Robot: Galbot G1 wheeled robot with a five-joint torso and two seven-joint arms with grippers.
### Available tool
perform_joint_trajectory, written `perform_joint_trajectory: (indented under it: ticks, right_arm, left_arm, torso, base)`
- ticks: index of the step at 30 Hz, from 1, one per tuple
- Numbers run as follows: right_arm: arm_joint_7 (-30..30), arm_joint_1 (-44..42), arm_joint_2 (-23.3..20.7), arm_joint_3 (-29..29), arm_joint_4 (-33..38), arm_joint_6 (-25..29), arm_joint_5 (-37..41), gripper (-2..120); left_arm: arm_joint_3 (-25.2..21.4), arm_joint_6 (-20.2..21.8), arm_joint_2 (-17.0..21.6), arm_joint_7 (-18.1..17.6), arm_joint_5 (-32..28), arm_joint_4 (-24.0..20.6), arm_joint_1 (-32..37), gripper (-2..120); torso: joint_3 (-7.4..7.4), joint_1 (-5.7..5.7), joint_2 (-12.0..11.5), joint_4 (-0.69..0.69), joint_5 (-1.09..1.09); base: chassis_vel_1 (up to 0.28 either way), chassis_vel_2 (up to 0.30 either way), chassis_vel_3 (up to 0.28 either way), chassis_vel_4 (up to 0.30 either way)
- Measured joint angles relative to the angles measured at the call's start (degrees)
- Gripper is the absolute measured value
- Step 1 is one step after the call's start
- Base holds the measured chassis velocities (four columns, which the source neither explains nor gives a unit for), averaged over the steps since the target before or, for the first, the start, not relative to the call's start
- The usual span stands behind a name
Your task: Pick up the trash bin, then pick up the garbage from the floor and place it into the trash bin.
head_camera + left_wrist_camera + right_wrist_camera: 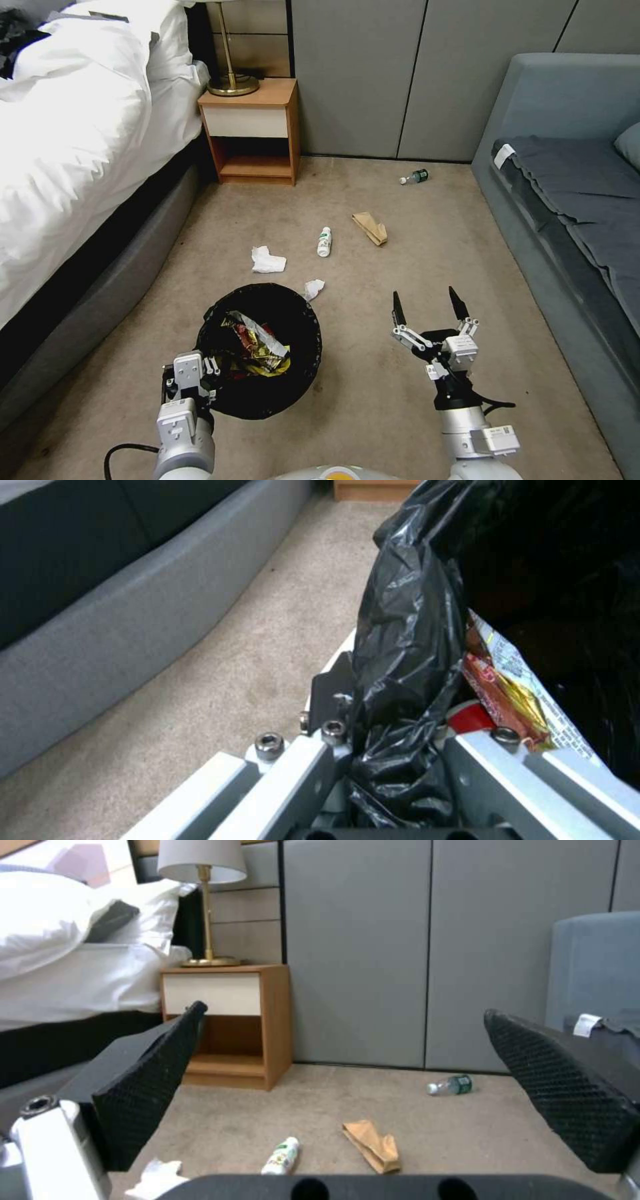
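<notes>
1. Left gripper (200, 380) clamped on the bag-lined rim of the trash bin (260, 350); wrappers already inside.
2. Right gripper (430, 307) beside the bin, jaws spread wide, empty.
3. Past the bin: tissue scrap (313, 288) touching its far rim, white bottle (325, 241) lengthwise away from the jaws, brown paper bag (371, 227) nearer the right arm.
4. Left wrist view alone confirming the rim pinch.

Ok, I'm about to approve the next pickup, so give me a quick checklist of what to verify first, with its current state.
1. Left tool clamped on the trash bin rim: ok, shut on the black liner in the left wrist view.
2. Right tool free and open: ok, nothing between its fingers.
3. Bin opening facing up with room: ok, wrappers sit low inside.
4. Garbage left on the carpet: not ok, tissue, white bottle, brown paper bag and green bottle remain.
5. Grip firmness: cannot tell.
</notes>
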Motion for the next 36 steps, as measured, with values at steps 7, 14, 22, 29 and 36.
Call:
perform_joint_trajectory:
  ticks: [7, 14, 22, 29, 36]
  right_arm:
    - [-0.5, 0.7, -0.2, 0.8, -0.2, 0.0, 0.0, 100]
    - [-0.6, 1.4, -0.2, 1.1, -0.4, 0.0, 0.0, 100]
    - [-0.6, 2.0, -0.2, 1.8, -0.3, -0.1, 0.0, 100]
    - [-0.6, 2.3, -0.4, 2.3, 0.1, -0.3, 0.4, 100]
    - [-0.6, 2.6, -0.5, 2.3, 0.6, -0.7, 0.7, 100]
  left_arm:
    - [0.2, 0.0, -0.1, 0.0, 0.2, 0.0, 0.0, 2]
    - [0.2, -0.1, -0.1, 0.1, 0.4, 0.2, 0.2, 2]
    - [0.2, -0.1, -0.2, 0.1, 0.6, 0.3, 0.2, 2]
    - [0.3, -0.2, -0.3, 0.1, 0.8, 0.3, 0.2, 2]
    - [0.3, -0.3, -0.3, 0.2, 0.9, 0.3, 0.3, 2]
  torso:
    - [0.0, 0.0, 0.0, 0.0, 0.0]
    - [0.0, 0.0, 0.0, 0.0, 0.0]
    - [0.0, -0.01, 0.0, -0.01, 0.0]
    - [0.0, 0.0, 0.0, -0.01, -0.01]
    - [0.01, 0.01, 0.0, 0.0, 0.01]
  base:
    - [0.0, 0.0, 0.0, 0.0]
    - [0.0, 0.0, 0.0, 0.0]
    - [-0.015, 0.018, 0.021, -0.023]
    - [-0.138, 0.145, 0.125, -0.136]
    - [-0.225, 0.223, 0.223, -0.214]
